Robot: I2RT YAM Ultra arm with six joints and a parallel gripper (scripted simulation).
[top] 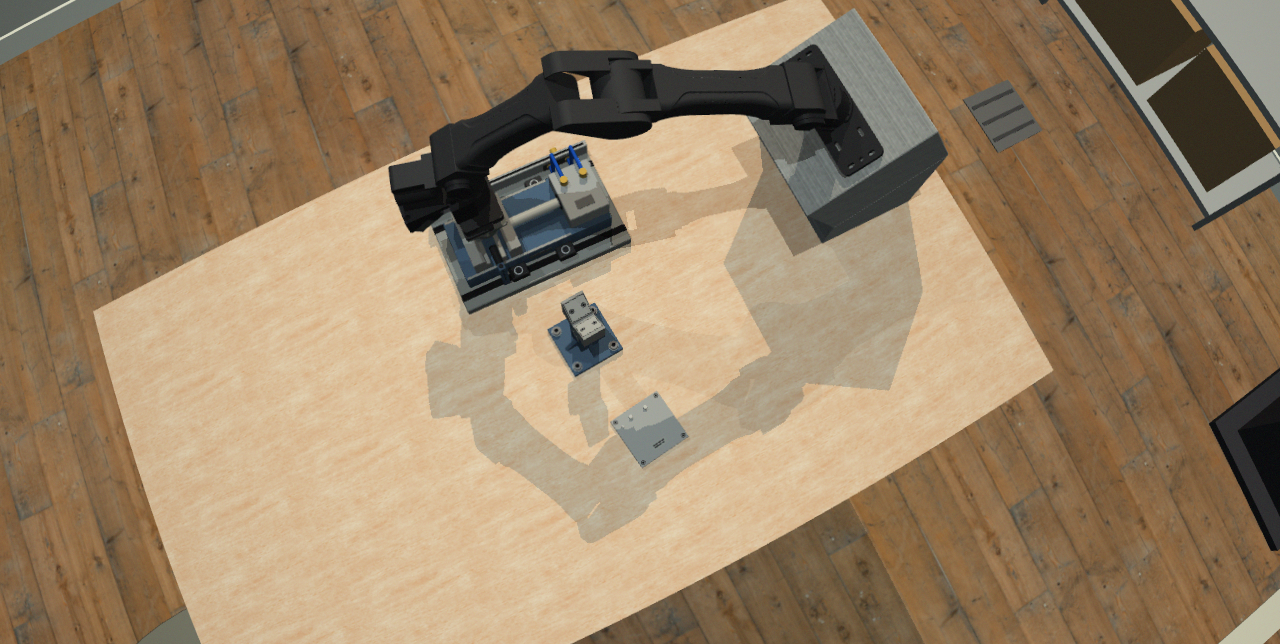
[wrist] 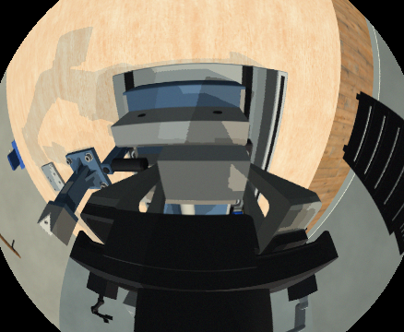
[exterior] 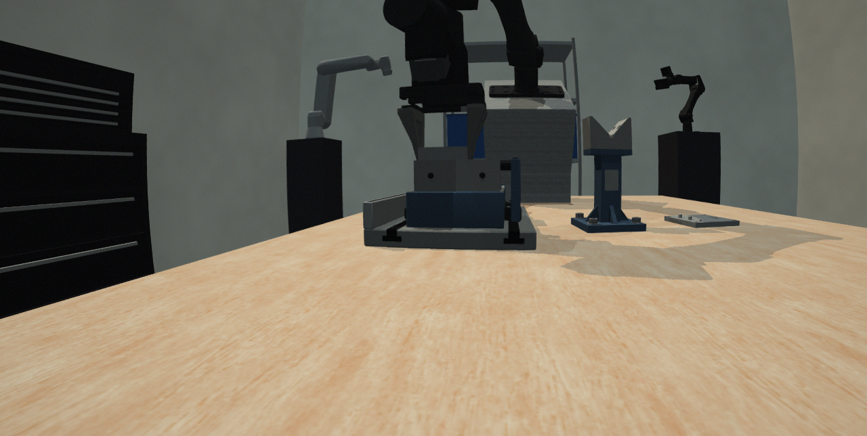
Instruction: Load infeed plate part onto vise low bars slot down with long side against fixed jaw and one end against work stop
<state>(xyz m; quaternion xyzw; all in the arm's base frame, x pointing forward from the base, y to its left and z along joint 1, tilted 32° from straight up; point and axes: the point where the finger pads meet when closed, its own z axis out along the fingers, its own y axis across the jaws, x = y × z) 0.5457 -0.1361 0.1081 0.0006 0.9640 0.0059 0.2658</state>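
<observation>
- Fingers [exterior: 414, 125] of the gripper [exterior: 441, 130] point straight down over the vise [exterior: 450, 218] and are clamped on the part [wrist: 204, 177], a grey block gripped by its two ends.
- Wrist view shows what the others hide: the part sits between the two dark fingers, its flat top face turned to the camera, and a short dark rod, the work stop [wrist: 128, 164], lies just beside its left end; whether they touch cannot be told.
- Exterior view gives the height: the part [exterior: 442, 153] shows as a grey strip between the fingertips, down at the top of the grey jaw block [exterior: 456, 175] with two dark holes, which stands above the blue vise body [exterior: 454, 209].
- Whether the part rests on the low bars, or which way its slot faces, cannot be told from any view.
- Top view hides the part and gripper under the black wrist [top: 443, 183], but lays out the vise [top: 537, 237] along its length: the air cylinder [top: 580, 203] with two blue hoses at the end nearer the arm's base, its pale rod [top: 532, 215] running towards the wrist.
- V-block [top: 584, 320] on its blue stand is near the vise, on the side towards the infeed plate [top: 650, 429], which lies flat further along the table [top: 268, 425]; the exterior view shows the V-block's notch [exterior: 607, 132] with nothing in it.
- Arm's grey pedestal [top: 850, 129] stands at the table's far corner, well apart from the vise.
</observation>
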